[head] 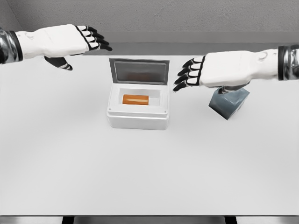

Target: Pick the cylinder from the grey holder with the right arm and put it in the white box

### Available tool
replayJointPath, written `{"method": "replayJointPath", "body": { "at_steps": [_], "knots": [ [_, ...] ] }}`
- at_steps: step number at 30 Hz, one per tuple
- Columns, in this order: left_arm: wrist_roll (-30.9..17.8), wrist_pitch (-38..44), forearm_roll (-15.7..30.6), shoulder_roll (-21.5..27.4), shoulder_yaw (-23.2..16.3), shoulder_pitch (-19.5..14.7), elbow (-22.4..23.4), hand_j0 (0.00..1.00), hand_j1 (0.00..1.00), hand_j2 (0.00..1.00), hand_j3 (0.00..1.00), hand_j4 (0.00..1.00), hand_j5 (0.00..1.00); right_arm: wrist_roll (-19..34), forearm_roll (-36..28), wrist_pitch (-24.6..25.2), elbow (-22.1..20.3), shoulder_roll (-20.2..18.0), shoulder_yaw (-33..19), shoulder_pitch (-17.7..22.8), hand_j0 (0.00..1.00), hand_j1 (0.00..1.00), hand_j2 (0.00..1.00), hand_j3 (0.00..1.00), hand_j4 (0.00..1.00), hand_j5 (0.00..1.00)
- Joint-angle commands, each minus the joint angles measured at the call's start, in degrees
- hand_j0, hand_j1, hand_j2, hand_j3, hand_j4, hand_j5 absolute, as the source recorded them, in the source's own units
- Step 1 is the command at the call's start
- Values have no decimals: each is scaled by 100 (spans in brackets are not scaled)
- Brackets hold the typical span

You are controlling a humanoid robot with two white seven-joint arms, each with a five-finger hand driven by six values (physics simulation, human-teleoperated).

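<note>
Not done yet, by the look; orange cylinder (135, 99) lying inside lidded white box (138, 116) mid-table. Right hand (205, 71) open, fingers spread, above tilted grey holder (229, 102) toward right edge

Matt white table (70, 163), smooth, no sheen. White box (137, 119) at centre looks like smooth plastic w/ soft satin finish; its raised lid (138, 71) has a dull grey inner panel. Orange cylinder (135, 99) inside: smooth, slightly glossy. Grey holder (230, 103) at right: matt, slate-like. Both hands, left hand (63, 41) & right hand (219, 70): glossy white shells, black finger segments
</note>
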Motion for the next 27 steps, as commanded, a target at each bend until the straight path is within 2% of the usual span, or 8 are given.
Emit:
{"method": "replayJointPath", "body": {
  "at_steps": [1,4,7,12,14,17,20,27],
  "knots": [
    [3,12,-236,-289,-12,-9,139,100,100,100,100,100,100,-4,-823,23,-140,-472,-833,26,99,99,99,99,99,99],
    [3,12,-429,-412,-20,-97,227,100,100,100,100,100,100,-4,-1834,23,-140,-771,-1844,843,100,100,100,100,100,100],
    [3,12,-763,-544,-29,-167,429,100,100,100,100,100,100,-4,-2590,23,-79,-727,-2714,2223,100,100,100,100,100,100],
    [3,12,-903,-834,-38,-228,781,100,100,100,100,100,100,-4,-2986,23,27,116,-3883,3875,100,100,100,100,100,100],
    [3,12,-1009,-913,-38,-237,834,100,100,100,100,100,100,-4,-2898,23,18,231,-4156,4201,100,100,100,100,100,100],
    [3,12,-1273,-1098,-38,-237,1036,100,100,100,100,100,100,-4,-2889,23,88,978,-4174,4447,100,100,100,100,100,100],
    [3,12,-1440,-1159,-29,-237,1176,100,100,100,100,100,100,-4,-2871,23,79,1400,-4727,5220,100,100,100,100,100,100],
    [3,12,-1563,-1238,-82,-220,1238,100,100,100,100,100,100,-4,-2871,23,325,1664,-4842,5801,100,100,100,100,100,100]
  ]
}}
